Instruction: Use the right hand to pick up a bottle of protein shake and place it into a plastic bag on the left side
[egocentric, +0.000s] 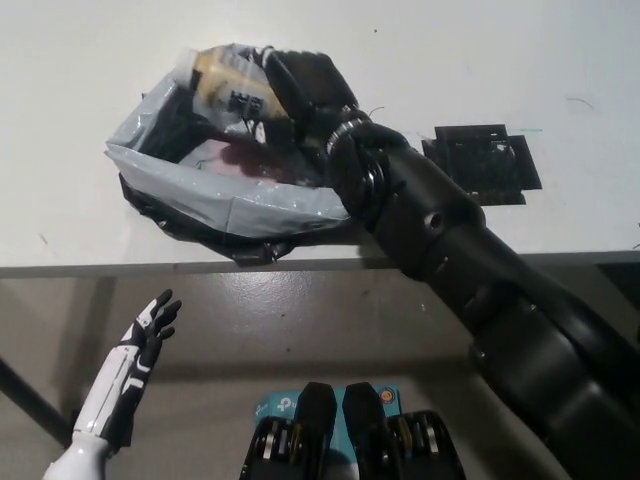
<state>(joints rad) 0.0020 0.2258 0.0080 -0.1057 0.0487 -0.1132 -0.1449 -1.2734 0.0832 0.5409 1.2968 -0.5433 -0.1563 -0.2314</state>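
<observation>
My black right hand (295, 85) reaches over the grey plastic bag (215, 195) on the left of the white table and is shut on a beige protein shake bottle (225, 85). The bottle lies on its side just above the bag's far rim, partly within the opening. Something reddish shows inside the bag. My black forearm covers the bag's right side. My white left hand (145, 340) rests low at the lower left, below the table edge, fingers apart and holding nothing.
A black flat stand (485, 165) lies on the table to the right of the bag. The table's front edge (150, 268) runs across the middle of the picture, with grey floor below it.
</observation>
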